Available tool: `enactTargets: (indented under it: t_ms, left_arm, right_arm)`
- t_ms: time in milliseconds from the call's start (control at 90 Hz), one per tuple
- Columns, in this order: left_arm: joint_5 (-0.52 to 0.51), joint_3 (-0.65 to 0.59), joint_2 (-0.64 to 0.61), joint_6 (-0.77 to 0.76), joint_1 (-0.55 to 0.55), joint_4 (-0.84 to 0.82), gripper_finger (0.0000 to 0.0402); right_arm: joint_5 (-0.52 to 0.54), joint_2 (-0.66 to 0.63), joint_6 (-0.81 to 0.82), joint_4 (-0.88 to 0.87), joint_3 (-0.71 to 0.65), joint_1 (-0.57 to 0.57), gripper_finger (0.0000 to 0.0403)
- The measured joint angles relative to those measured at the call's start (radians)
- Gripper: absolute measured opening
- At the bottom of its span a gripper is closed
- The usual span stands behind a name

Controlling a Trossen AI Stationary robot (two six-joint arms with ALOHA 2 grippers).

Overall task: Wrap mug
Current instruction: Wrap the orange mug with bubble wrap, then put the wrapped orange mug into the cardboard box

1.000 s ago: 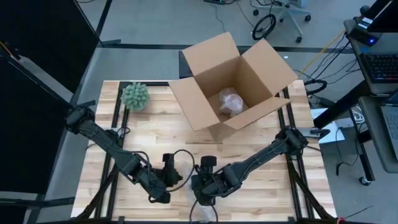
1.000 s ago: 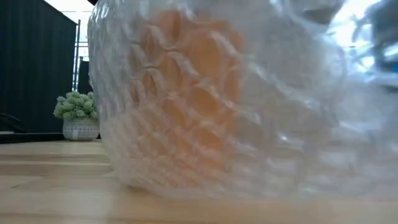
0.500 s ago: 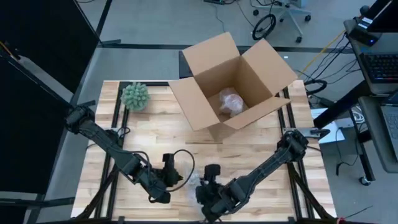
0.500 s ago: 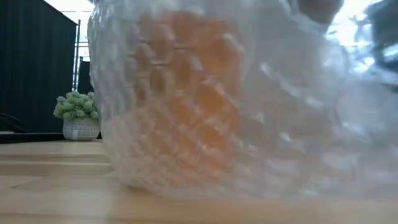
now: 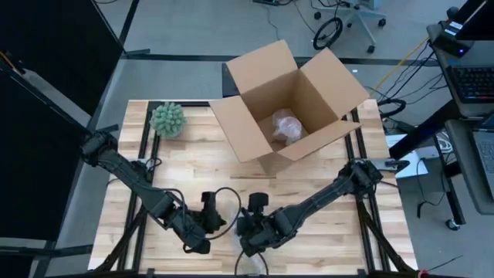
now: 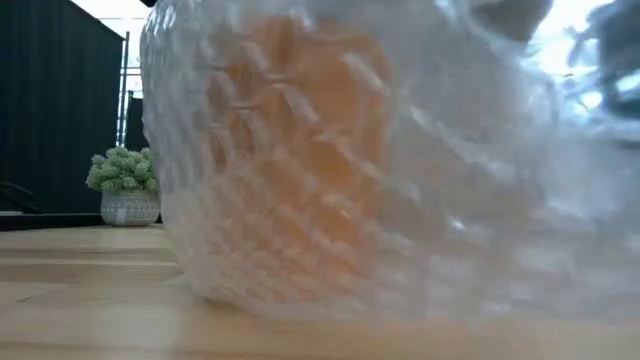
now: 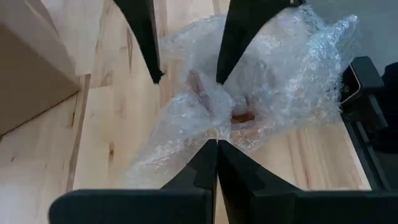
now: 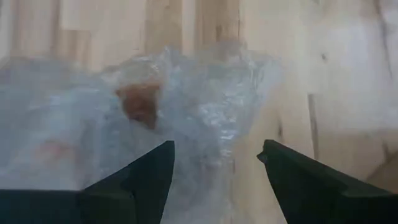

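An orange mug sits inside crumpled clear bubble wrap on the wooden table near its front edge. In the low view the wrapped mug fills the picture. My left gripper is shut on the wrap from the table's left. My right gripper hangs open over the bundle. Its two fingers show in the left wrist view, spread above the wrap's top. My left gripper pinches a bunched fold of the bubble wrap between its two fingertips, on the side of the bundle that faces it. The bundle rests on the table. Whether my right gripper touches the wrap, I cannot tell.
An open cardboard box stands at the table's far side with another bubble-wrapped bundle inside. A small potted plant stands at the far left. Bare wood lies between the box and the grippers.
My right gripper went toward the table's near edge over the bundle, then came back to where it was. The bubble wrap over the mug has shifted and crumpled a little. The bundle stays on the table.
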Motion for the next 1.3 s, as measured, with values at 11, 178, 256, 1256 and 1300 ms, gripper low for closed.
enactTargets:
  t_ms: [11,178,256,1256,1300]
  left_arm:
    - [0.000,0.000,0.000,0.000,0.000,0.000,0.0000]
    - [0.000,0.000,0.000,0.000,0.000,0.000,0.0000]
    - [0.000,0.000,0.000,0.000,0.001,0.000,0.0000]
    - [0.034,0.000,0.000,-0.001,0.001,0.001,0.0000]
    - [0.034,0.000,0.000,-0.001,0.000,0.002,0.0000]
  right_arm:
    - [-0.005,-0.004,-0.001,0.000,0.000,0.002,0.0231]
    - [-0.075,-0.040,-0.028,-0.005,0.000,0.048,0.0231]
    - [-0.079,-0.034,-0.054,0.022,0.000,0.076,0.0231]
    - [-0.272,0.173,0.059,0.015,0.005,-0.095,0.0231]
    - [-0.298,0.188,0.066,0.016,0.006,-0.101,0.0231]
